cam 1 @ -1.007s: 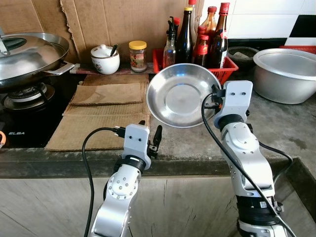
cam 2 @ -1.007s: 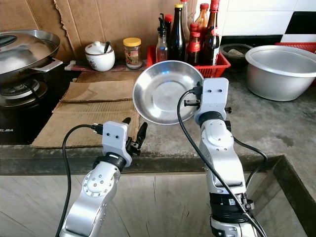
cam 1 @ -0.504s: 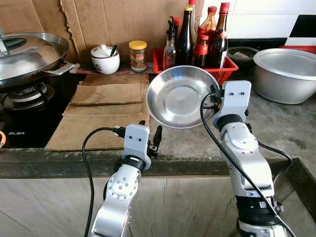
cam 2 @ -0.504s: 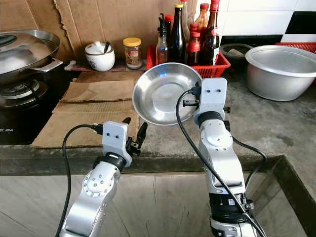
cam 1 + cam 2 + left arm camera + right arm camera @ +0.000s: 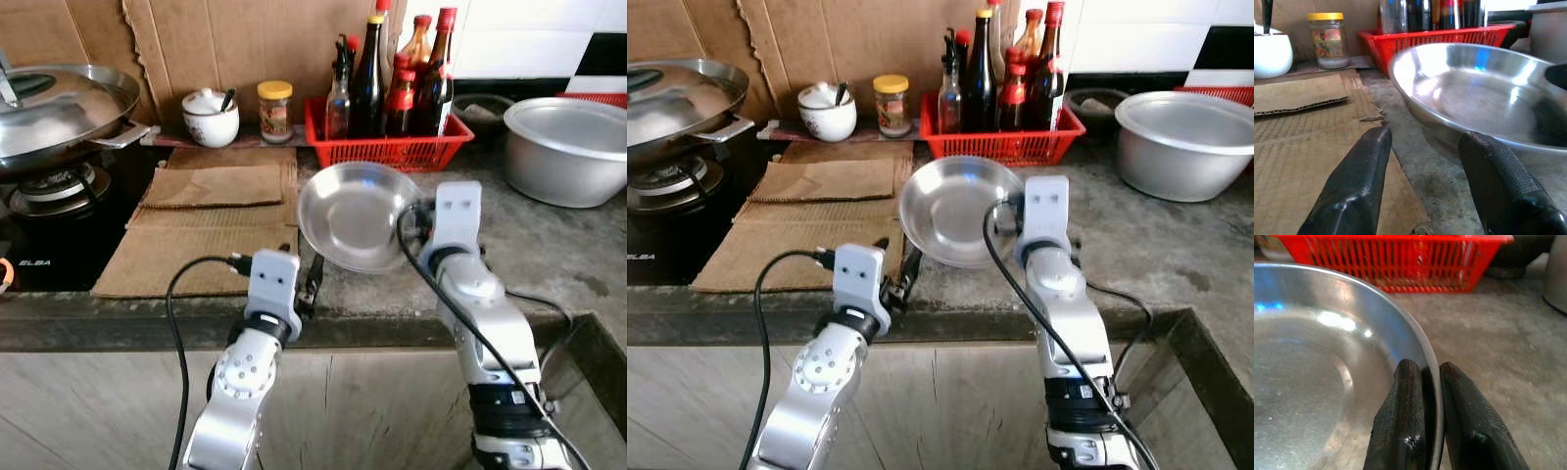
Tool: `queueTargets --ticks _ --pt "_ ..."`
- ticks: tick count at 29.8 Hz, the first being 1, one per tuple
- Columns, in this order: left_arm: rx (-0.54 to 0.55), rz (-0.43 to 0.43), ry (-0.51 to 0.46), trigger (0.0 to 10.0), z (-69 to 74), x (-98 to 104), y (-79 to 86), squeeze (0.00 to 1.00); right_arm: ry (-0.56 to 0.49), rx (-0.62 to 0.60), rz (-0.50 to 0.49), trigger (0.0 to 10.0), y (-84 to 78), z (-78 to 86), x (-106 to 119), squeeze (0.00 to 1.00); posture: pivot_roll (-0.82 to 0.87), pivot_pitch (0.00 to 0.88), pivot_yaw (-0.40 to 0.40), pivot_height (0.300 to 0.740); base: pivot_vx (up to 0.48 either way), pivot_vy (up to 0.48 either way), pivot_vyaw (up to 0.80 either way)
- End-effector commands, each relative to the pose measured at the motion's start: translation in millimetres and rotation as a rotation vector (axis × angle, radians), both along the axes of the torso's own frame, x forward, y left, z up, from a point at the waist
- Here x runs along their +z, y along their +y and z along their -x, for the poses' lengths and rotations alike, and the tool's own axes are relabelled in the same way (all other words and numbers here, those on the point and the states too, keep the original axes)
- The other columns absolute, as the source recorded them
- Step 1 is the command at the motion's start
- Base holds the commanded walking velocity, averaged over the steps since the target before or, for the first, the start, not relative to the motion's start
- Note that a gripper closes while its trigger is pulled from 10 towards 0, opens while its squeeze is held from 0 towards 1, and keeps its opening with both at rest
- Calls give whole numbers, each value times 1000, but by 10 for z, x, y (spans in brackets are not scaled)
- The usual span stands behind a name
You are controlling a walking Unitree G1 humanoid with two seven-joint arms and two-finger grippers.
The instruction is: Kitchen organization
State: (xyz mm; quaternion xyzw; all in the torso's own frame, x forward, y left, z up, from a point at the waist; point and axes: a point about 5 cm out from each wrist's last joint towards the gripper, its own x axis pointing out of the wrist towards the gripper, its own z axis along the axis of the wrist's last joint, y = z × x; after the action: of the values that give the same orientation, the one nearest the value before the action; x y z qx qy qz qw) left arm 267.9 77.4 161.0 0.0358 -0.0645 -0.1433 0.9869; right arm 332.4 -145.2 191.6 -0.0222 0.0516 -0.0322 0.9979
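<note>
our right gripper pinches the rim of the steel bowl, low over the counter near its front edge; our left gripper hovers spread beside it.

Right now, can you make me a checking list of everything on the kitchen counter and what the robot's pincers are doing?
Surface: grey stone counter, rough, with cardboard sheets beside the stove.
Job's things: steel bowl, held low over the counter by its rim.
Clutter: red basket of bottles, jar, white pot, big basin, lidded wok.
Pincers: right pincer shut on the bowl rim; left pincer open, empty, near the counter edge.
Cables: black cable looping from each wrist.
Surroundings: cardboard on the wall, white tiles.
</note>
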Motion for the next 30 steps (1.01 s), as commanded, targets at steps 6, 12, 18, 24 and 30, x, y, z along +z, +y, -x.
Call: queueTargets --ticks 6,12,18,24,30 --pt "7 13 -53 10000 -5 113 7 0 61 -23 28 0 -48 -22 -62 0 30 14 -41 740 0 0 0" --pt "8 15 -48 10000 -2 111 4 0 85 -24 43 10000 -86 -62 -28 0 28 21 -42 740 0 0 0" --pt "6 19 -49 10000 -5 115 -3 0 143 9 49 10000 -94 -106 -13 1000 25 25 -42 740 0 0 0" --pt "10 21 -51 10000 -10 119 -2 0 246 -7 -2 10000 -183 -236 75 0 25 26 -45 740 0 0 0" --pt "14 21 -48 10000 -12 110 3 0 374 76 -57 10000 -247 -310 188 0 20 28 -48 740 0 0 0"
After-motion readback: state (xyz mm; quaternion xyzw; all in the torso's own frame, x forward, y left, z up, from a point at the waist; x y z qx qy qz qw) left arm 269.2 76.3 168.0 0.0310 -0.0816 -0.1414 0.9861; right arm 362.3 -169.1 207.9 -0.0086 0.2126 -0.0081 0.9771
